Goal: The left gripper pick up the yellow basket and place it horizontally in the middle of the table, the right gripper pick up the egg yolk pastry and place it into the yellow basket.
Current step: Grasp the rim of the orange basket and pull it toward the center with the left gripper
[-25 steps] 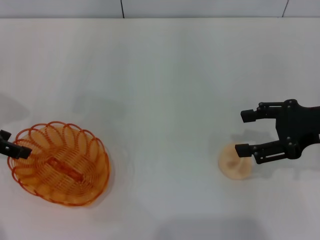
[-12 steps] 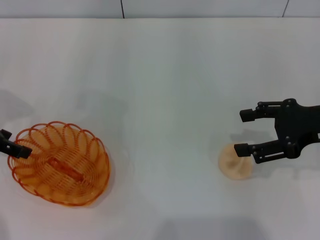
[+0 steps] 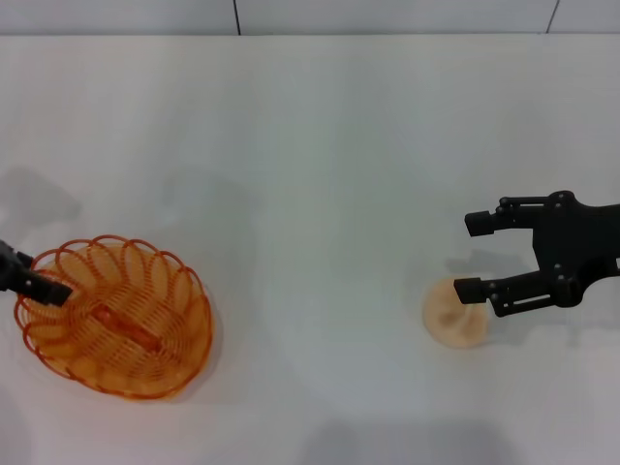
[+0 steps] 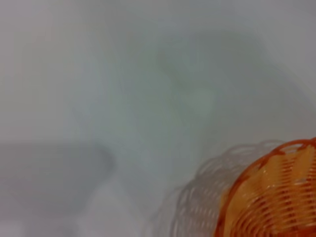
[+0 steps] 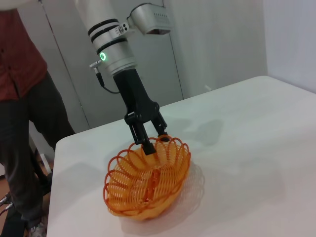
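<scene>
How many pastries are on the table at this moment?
1. The egg yolk pastry lies on the table at the robot's right, beside the right tool. None shows in the yellow basket.

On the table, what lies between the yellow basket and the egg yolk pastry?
Nothing: the head view shows bare table between the yellow basket and the egg yolk pastry.

One yellow basket (image 3: 114, 318), one egg yolk pastry (image 3: 453, 315)

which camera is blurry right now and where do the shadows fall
Left wrist view: soft and out of focus, the yellow basket smeared, its faint shadow beside it on the table. Head view: sharp, soft shadow under the right gripper. Right wrist view: clear, the left gripper at the basket rim.
</scene>
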You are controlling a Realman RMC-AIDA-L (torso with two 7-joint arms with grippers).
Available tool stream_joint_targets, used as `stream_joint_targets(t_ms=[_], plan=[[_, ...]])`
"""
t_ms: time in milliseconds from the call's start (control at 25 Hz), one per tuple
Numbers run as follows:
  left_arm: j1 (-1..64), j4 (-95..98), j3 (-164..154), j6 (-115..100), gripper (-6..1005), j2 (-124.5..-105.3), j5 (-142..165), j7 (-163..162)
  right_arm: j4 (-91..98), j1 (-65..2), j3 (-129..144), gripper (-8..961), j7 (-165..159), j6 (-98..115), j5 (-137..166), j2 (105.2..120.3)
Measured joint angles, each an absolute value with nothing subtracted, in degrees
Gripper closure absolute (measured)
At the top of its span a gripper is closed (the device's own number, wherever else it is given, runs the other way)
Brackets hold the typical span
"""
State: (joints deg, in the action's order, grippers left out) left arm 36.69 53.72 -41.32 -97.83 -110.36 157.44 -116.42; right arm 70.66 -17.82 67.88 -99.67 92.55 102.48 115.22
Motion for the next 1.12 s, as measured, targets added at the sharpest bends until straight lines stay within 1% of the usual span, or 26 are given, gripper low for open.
stream_joint_targets(t_ms=[240,440,880,1080,1120], plan=[[36.82,51.72,-41.32,-96.62,264,-110.57,158.1,-116.45,70.66,-17.87,67.78,95,-99.67,92.55,102.48,115.22],[37.07,51.7,-41.31,-96.18,412,-110.64,158.09,-116.46,70.66,-17.86,67.8,95,-99.67,92.58,102.48,115.22],[37.56,50.81,-41.37,-94.57,535,-110.95,158.05,-116.51,70.66,-17.75,67.78,95,-99.67,92.57,102.48,115.22],[37.56,50.8,-41.4,-93.97,703,-111.19,158.37,-116.51,70.66,-17.76,67.76,96,-99.67,92.57,102.48,115.22],[37.55,50.8,-41.4,-93.79,706,-111.27,158.62,-116.54,70.67,-17.77,67.76,96,-99.67,92.57,102.48,115.22]])
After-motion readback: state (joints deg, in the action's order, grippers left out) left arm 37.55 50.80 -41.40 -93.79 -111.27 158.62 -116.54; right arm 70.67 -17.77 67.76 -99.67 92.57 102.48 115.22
